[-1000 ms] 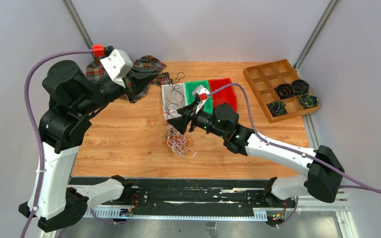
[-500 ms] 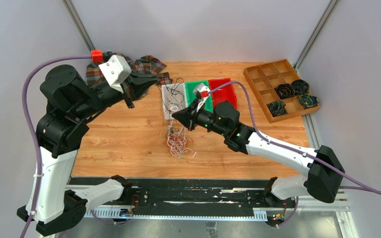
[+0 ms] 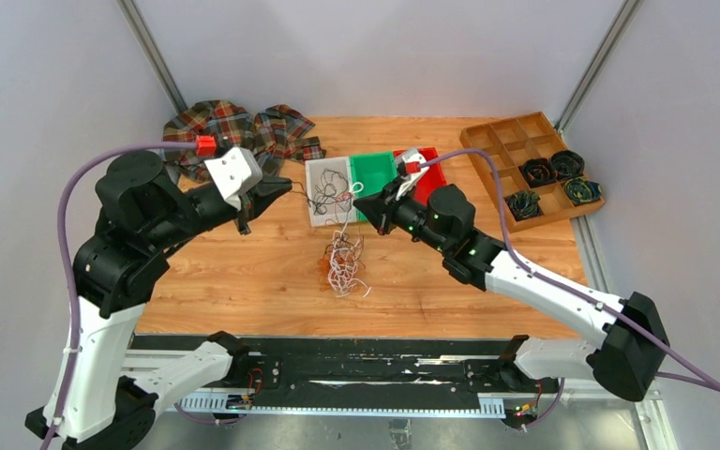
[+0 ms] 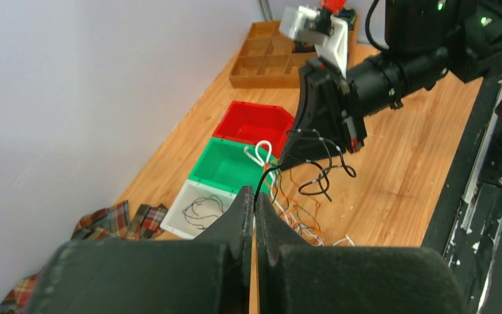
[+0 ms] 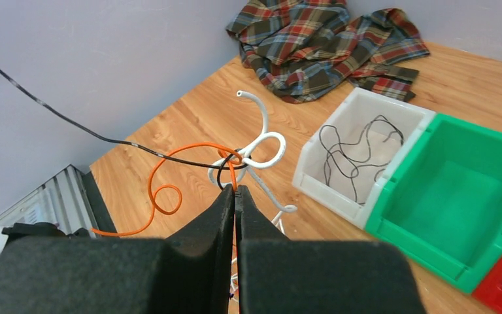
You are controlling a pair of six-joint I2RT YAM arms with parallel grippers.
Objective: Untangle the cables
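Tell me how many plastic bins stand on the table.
3, in one row: a white bin holding black wire, a green bin beside it, then a red bin. None seems hidden.

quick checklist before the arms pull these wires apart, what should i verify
1. Left pincer shut on black cable: ok.
2. Right pincer shut on orange cable: ok.
3. Black cable free of the orange and white cable: not ok, all three cross at one knot.
4. Bunch lifted clear of the table: not ok.
5. Pincers apart, not touching: ok.
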